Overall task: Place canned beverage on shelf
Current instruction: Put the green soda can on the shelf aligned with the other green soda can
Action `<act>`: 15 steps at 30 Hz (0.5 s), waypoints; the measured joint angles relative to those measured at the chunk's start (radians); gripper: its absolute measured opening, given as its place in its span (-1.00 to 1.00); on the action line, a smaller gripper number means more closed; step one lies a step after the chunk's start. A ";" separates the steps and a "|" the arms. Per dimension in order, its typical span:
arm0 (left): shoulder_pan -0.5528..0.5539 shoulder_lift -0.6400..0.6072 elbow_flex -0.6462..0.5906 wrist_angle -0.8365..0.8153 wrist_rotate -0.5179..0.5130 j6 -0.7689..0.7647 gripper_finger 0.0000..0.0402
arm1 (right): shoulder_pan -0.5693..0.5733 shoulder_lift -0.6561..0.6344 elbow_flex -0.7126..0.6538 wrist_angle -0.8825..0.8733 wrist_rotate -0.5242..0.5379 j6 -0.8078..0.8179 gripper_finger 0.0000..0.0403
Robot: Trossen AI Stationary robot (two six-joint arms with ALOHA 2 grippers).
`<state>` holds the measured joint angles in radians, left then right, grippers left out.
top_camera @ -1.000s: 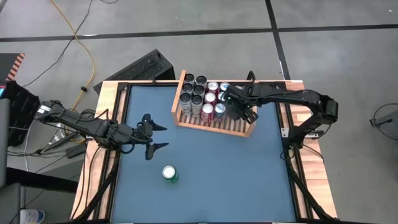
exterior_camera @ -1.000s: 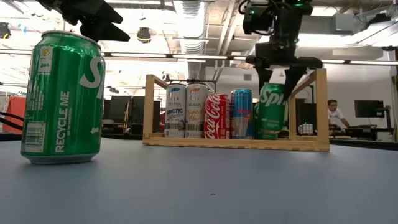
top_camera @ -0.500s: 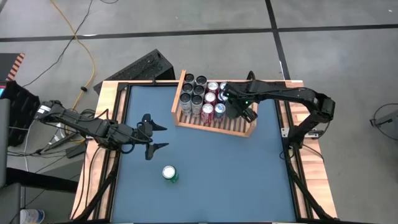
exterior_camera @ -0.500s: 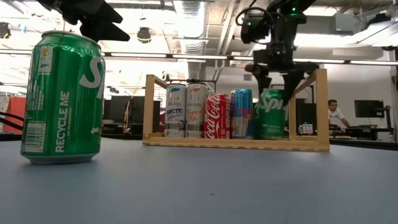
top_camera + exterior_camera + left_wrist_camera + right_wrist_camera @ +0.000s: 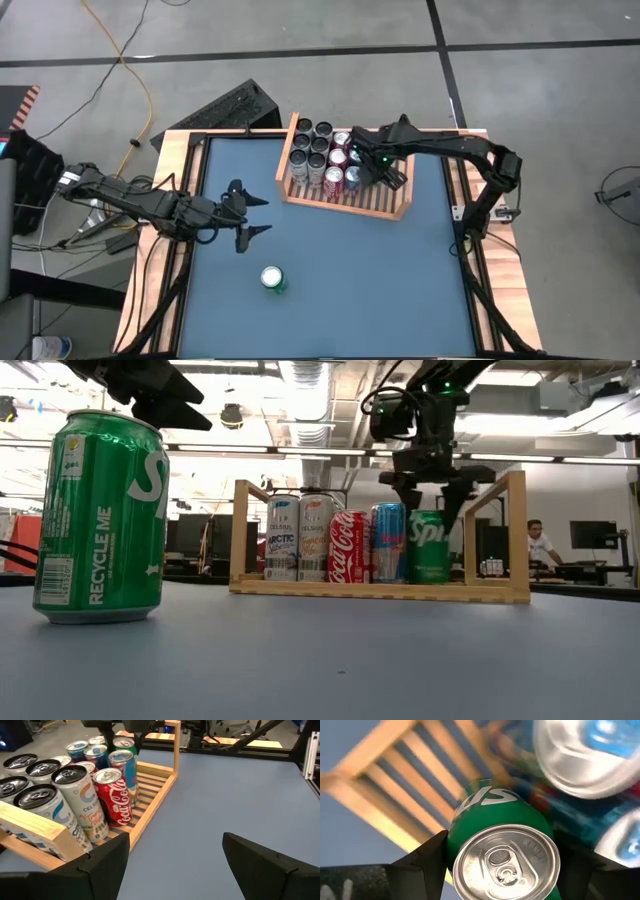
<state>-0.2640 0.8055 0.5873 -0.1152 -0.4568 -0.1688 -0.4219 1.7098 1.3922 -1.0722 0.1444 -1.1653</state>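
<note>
A: Where is the right gripper (image 5: pixel 428 500) now?

B: It is over the shelf (image 5: pixel 345 204), at the right end of the cans standing there. Its fingers are on both sides of a green can (image 5: pixel 430 546), at the can's upper part.

A: Does it grasp the can?

B: The right wrist view shows the can top (image 5: pixel 506 865) between the two dark fingers (image 5: pixel 422 857), which stand close at its sides. In the low view the can stands upright on the slats, just beside a blue can (image 5: pixel 388 542). Whether the fingers press on it or are only around it, I cannot tell.

A: And the other cans?

B: A red can (image 5: pixel 349 547) and two pale cans (image 5: pixel 299 538) stand in the front row, and more cans stand behind them at the left part of the shelf. The right part of the shelf shows bare slats.

A: What about the left arm?

B: The left gripper (image 5: pixel 243 215) hangs above the table (image 5: pixel 400 290), left of the shelf, with fingers spread and nothing between them. A second green can (image 5: pixel 273 280) stands alone on the table, nearer the front edge, apart from this gripper.
</note>
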 joint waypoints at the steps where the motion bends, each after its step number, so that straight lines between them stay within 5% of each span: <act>1: 0.001 0.000 0.000 0.000 0.000 0.000 0.52 | -0.001 0.000 0.006 -0.004 0.001 -0.002 0.40; 15: 0.012 0.000 0.000 -0.001 0.006 0.004 0.52 | -0.039 0.000 0.008 -0.035 -0.014 -0.016 0.40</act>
<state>-0.2523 0.8055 0.5873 -0.1165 -0.4503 -0.1650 -0.4610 1.7099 1.4007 -1.1070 0.1306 -1.1812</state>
